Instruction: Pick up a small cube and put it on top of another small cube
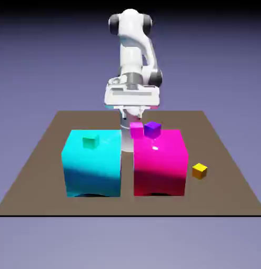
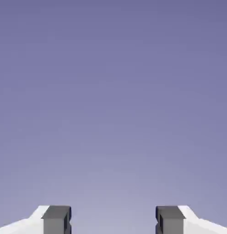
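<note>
Nearest the tabletop's front edge stand two big blocks side by side with a narrow gap between them. Going from the exterior view's left, the cyan block (image 1: 92,163) carries a small green cube (image 1: 90,141) on its top face, toward its back. Next comes the magenta block (image 1: 159,163), with a small purple cube (image 1: 152,129) sitting at its back edge, and a little magenta cube (image 1: 136,130) just beside that one on the exterior view's left. Further right, the tiny yellow-orange cube (image 1: 199,170) rests alone on the brown tabletop (image 1: 38,157), apart from the magenta block and toward the right edge. My arm (image 1: 133,52) rises behind the blocks at the far edge. My claw (image 2: 113,219) is spread with nothing between its grey fingertips (image 2: 56,219); my hand view shows only blue-violet backdrop.
</note>
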You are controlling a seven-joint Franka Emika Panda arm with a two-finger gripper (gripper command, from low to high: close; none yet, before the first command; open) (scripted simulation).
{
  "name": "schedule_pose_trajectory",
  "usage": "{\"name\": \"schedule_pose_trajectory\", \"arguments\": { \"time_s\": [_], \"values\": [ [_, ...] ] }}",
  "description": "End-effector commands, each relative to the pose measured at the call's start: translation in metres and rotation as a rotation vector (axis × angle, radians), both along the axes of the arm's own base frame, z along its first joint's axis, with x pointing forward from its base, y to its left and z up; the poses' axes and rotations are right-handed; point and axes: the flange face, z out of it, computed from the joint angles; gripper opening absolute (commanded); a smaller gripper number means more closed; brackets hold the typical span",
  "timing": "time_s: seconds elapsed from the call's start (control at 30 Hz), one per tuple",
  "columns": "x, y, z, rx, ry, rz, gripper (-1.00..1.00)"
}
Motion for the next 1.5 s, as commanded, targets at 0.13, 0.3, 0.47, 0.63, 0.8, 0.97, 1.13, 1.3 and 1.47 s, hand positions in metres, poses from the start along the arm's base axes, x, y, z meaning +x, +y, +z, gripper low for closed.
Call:
{"name": "schedule_pose_trajectory", "arguments": {
  "time_s": [0.13, 0.3, 0.47, 0.63, 0.8, 0.97, 1.13, 1.3, 1.47],
  "values": [
    [-0.003, 0.051, 0.032, -0.167, -0.024, 0.138, 0.00],
    [-0.013, 0.106, 0.054, -0.347, -0.038, 0.266, 0.00],
    [-0.027, 0.164, 0.064, -0.538, -0.039, 0.385, 0.00],
    [-0.045, 0.223, 0.060, -0.738, -0.023, 0.496, 0.00],
    [-0.064, 0.280, 0.042, -0.945, 0.011, 0.600, 0.00],
    [-0.085, 0.332, 0.008, -1.154, 0.068, 0.699, 0.00],
    [-0.105, 0.376, -0.041, -1.363, 0.148, 0.793, 0.00],
    [-0.125, 0.410, -0.101, -1.567, 0.253, 0.885, 0.00],
    [-0.145, 0.432, -0.172, -1.762, 0.386, 0.977, 0.00]
  ]
}}
